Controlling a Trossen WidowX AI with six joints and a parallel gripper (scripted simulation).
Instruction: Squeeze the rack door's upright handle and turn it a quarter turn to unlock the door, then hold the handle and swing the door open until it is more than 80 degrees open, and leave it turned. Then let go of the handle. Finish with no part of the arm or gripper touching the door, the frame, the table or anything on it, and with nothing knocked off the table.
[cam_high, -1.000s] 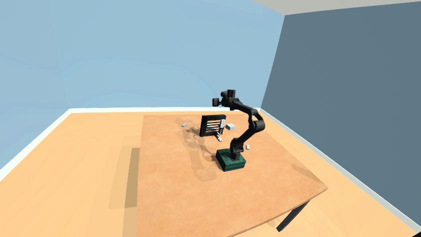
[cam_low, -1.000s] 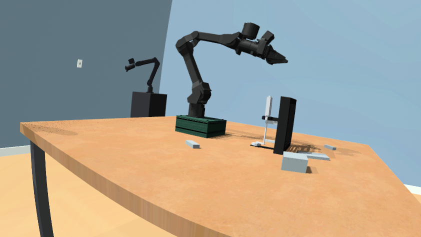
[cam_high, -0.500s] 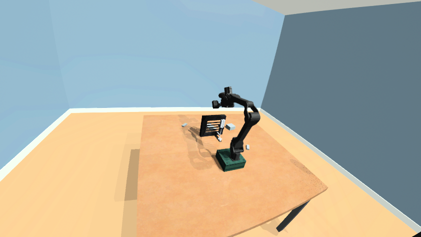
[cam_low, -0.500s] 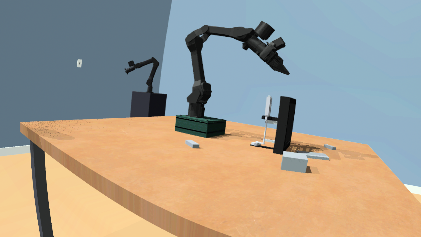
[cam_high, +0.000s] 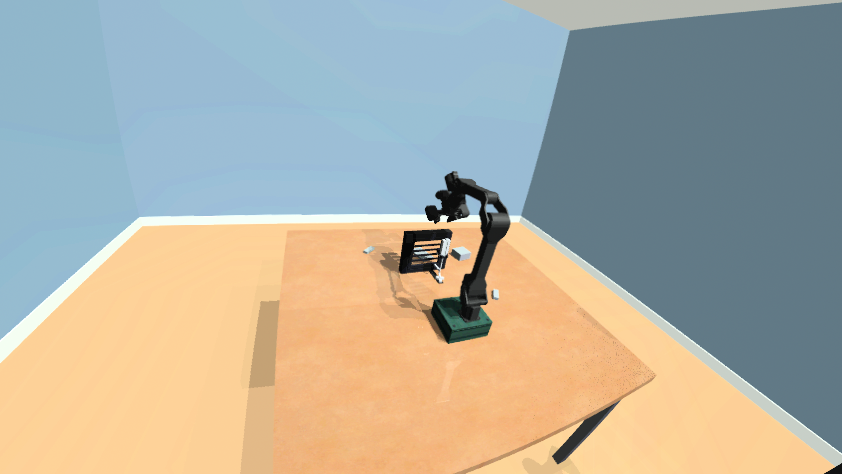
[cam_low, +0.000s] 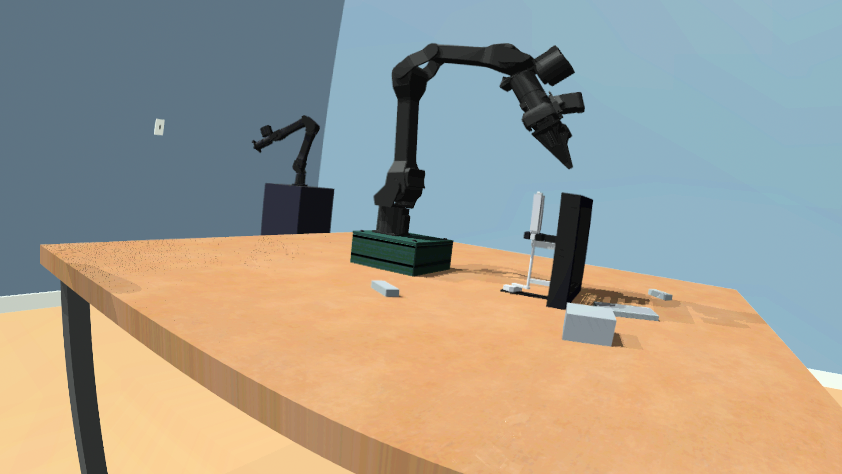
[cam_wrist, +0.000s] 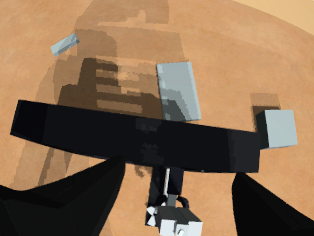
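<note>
The black rack frame (cam_high: 407, 254) (cam_low: 570, 250) (cam_wrist: 100, 133) stands upright on the table. Its barred door (cam_high: 418, 255) looks closed, in line with the frame. The white handle (cam_high: 445, 247) (cam_low: 536, 213) (cam_wrist: 180, 222) stands upright on the robot's side of the door, at the right in the top view, above a thin white rod. My gripper (cam_low: 570, 167) (cam_wrist: 181, 173) is open and empty, pointing steeply down. It is in the air above the handle and frame, touching neither. In the wrist view the handle shows at the bottom, between the fingers.
A grey block (cam_high: 461, 253) (cam_low: 589, 324) (cam_wrist: 281, 128) sits beside the frame. A flat grey slab (cam_low: 636, 312) (cam_wrist: 179, 90) and a small bar (cam_high: 368, 250) (cam_low: 659, 294) (cam_wrist: 65, 44) lie behind it. Another small bar (cam_high: 495, 293) (cam_low: 385, 287) lies near the green base (cam_high: 462, 320) (cam_low: 400, 253).
</note>
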